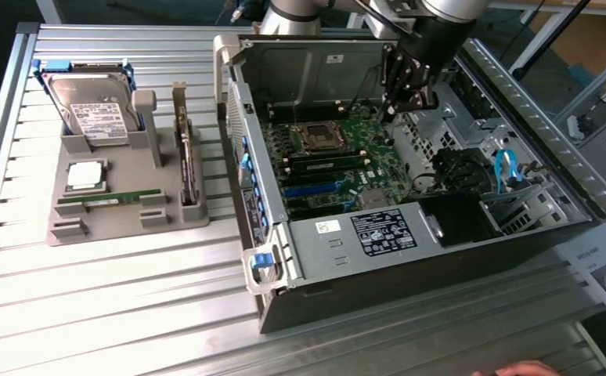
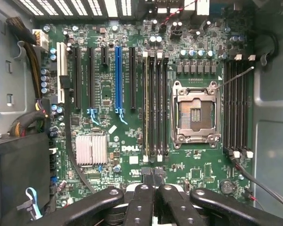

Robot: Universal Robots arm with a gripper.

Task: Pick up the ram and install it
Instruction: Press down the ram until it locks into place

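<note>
On the grey holder (image 1: 125, 223) at the exterior view's left, well apart from me, the ram (image 1: 110, 197) lies flat in its groove: a narrow green stick set lengthwise across the holder's front part. Just behind it sits the square silver processor chip (image 1: 84, 176). Behind that, a hard drive (image 1: 92, 116) stands upright in blue rails. A dark card (image 1: 186, 153) with a metal bracket stands on edge along the holder's side nearest the computer case (image 1: 314, 66). Holder and case both rest on the slatted metal table (image 1: 115, 305).

My pincer (image 1: 409, 102) hangs inside the open case, over the motherboard (image 2: 108, 136), with its fingers (image 2: 141, 202) brought together, tip against tip.

From my wrist I look straight down on the board. I see the processor socket (image 2: 196, 115) with its metal frame and a bank of long memory slots (image 2: 155, 103) just beside it. There is a blue expansion slot (image 2: 118, 77) among black ones, and a ribbed silver heatsink (image 2: 91, 149). One memory slot shows a pale yellowish edge; whether a stick is seated there I cannot tell. A blue cable (image 1: 506, 168) loops inside the case, and a person's hand (image 1: 522, 369) shows at the table's near edge.
</note>
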